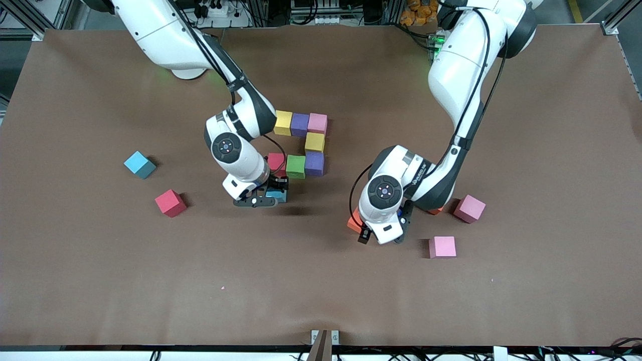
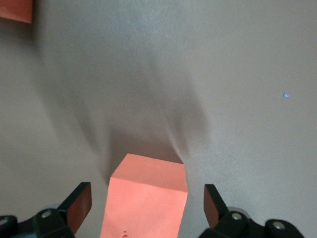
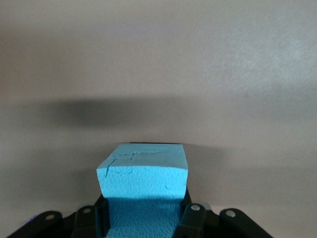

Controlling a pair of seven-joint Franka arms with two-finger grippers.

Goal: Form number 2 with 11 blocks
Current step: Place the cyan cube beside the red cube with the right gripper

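- My right gripper (image 3: 143, 218) clamps a light blue block (image 3: 143, 183) just beside the red block (image 1: 275, 161) of the unfinished number 2 (image 1: 303, 144) mid-desk.
- My left gripper (image 2: 147, 208) stands wide around an orange block (image 2: 146, 198) nearer the front edge.

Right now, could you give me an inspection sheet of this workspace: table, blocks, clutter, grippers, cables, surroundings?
Surface: brown table, a few pale specks.
Job's things: partial number 2 of seven blocks; loose light blue block, red block, two pink blocks.
Clutter: nothing seen.
Grippers: right gripper shut on a light blue block, just below the red block of the number 2; left gripper open around an orange block.
Cables: black cables along both arms.
Surroundings: metal frame, equipment near the bases.
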